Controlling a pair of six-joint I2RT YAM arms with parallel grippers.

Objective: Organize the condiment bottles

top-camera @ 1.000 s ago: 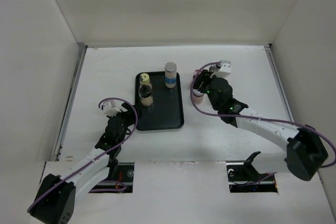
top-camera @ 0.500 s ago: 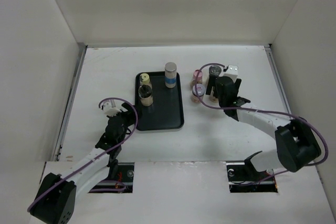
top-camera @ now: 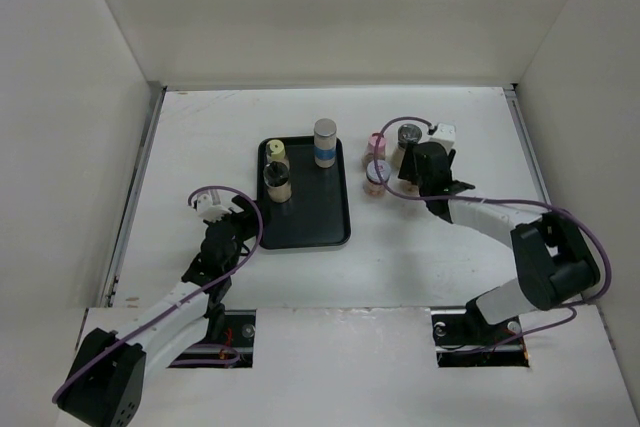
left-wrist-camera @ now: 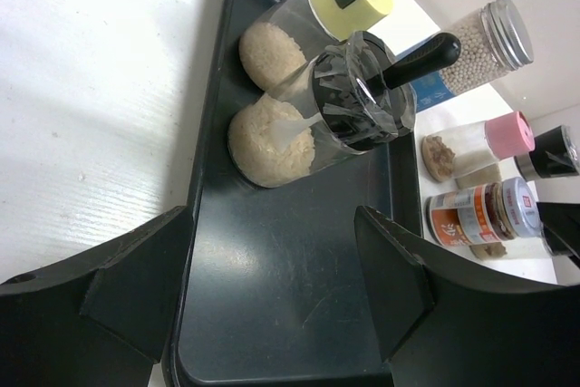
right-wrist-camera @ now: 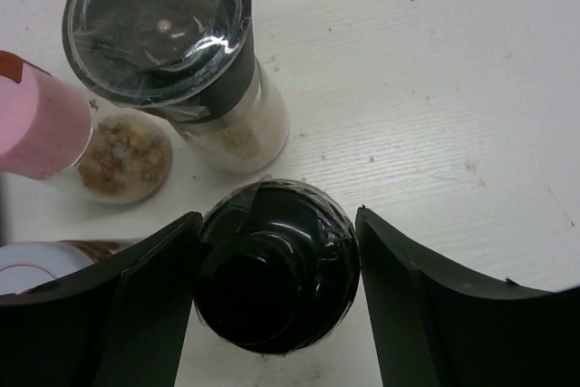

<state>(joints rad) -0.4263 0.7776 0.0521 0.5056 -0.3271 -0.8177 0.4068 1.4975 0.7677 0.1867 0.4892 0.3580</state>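
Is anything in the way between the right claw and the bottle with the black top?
Nothing visible. The black-capped bottle already sits between the open fingers of the right gripper. A grey-capped jar and a pink-capped jar stand just beyond it, not between.

black tray (top-camera: 318, 227), pink-capped jar (right-wrist-camera: 41, 124), black-capped bottle (right-wrist-camera: 276, 265)
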